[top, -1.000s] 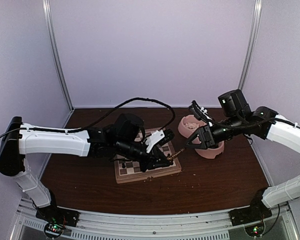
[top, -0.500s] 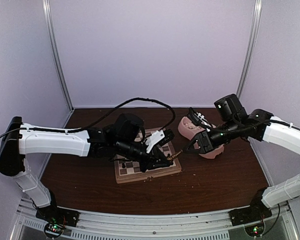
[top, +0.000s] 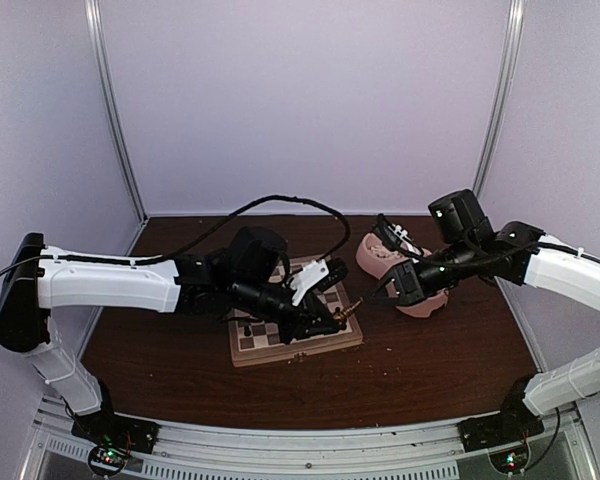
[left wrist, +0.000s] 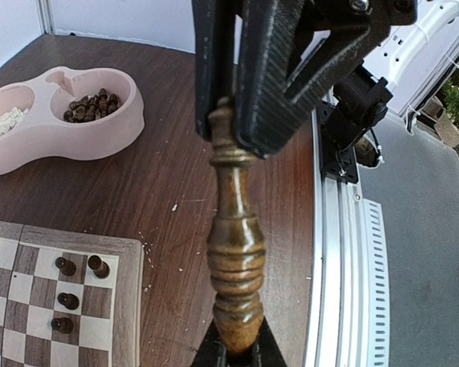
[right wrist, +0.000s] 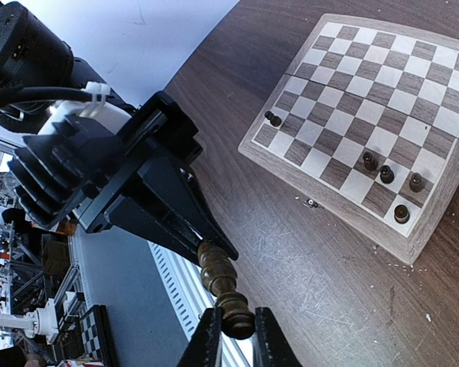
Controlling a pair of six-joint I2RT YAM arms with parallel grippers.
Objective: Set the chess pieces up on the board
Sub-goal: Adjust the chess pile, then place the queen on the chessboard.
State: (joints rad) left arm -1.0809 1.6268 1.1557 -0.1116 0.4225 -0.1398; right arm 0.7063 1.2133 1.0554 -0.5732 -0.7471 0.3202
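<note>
One dark brown turned chess piece (top: pixel 352 308) hangs in the air between both grippers, just off the board's right edge. My left gripper (top: pixel 340 317) is shut on one end (left wrist: pixel 235 336). My right gripper (top: pixel 367 297) is closed round the other end (right wrist: pixel 237 321). The piece shows long and ribbed in the left wrist view (left wrist: pixel 233 245). The board (top: pixel 280 351) lies under the left arm. Several dark pieces (left wrist: pixel 67 267) stand on squares near its corner and also show in the right wrist view (right wrist: pixel 382 174).
A pink double bowl (top: pixel 420 305) stands right of the board, with dark pieces (left wrist: pixel 88 105) in one cup and cream-white pieces (left wrist: pixel 4 122) in the other. The table's near edge and a metal rail (left wrist: pixel 340 252) lie well clear of the grippers.
My right gripper has moved slightly down and closed on the piece held out by my left gripper. The left arm has stayed still.
</note>
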